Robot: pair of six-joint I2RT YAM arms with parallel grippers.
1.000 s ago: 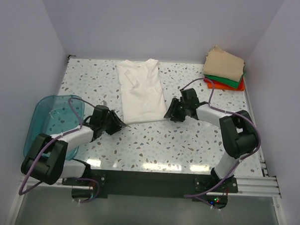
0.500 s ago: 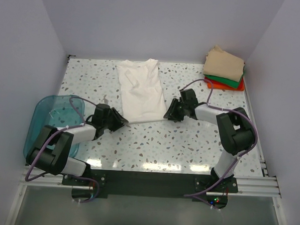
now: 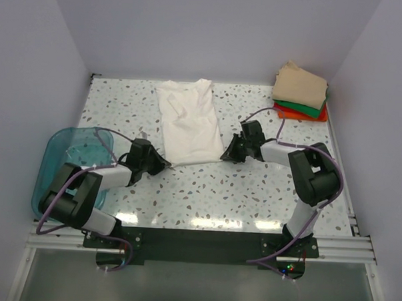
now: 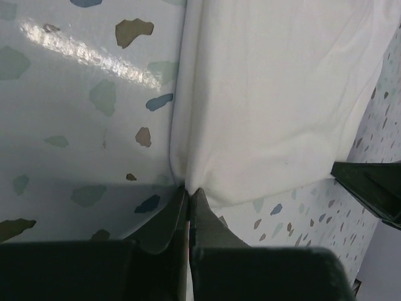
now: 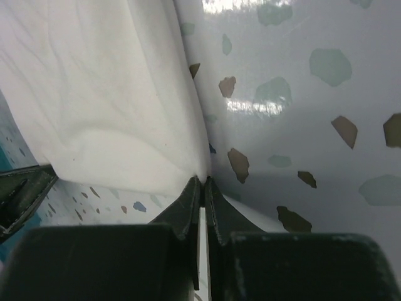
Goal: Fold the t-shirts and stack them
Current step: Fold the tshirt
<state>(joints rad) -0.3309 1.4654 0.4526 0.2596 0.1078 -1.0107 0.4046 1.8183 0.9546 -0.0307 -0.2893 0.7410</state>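
At the far left a teal bin (image 3: pixel 70 168) sits at the edge of the table (image 3: pixel 252 193), apart from the work. Just right of it the left gripper (image 4: pixel 188 195) is low at the near left corner of the white t-shirt (image 3: pixel 189 123). Its jaws are pressed almost together, with the hem corner pinched at the tips. The shirt lies flat in the middle of the table, folded into a long panel running away from the arms. At its near right corner the right gripper (image 5: pixel 202 185) is closed in the same way, with a thin edge of cloth caught between its jaws. In the far right corner is the stack of folded t-shirts (image 3: pixel 300 95), tan over green over orange-red. The white cloth looks light, thin and limp, so it would likely sag between the two holds and drag on the smooth tabletop. The near corners seem the sensible places to grip, and lifting both evenly should keep the fold square.
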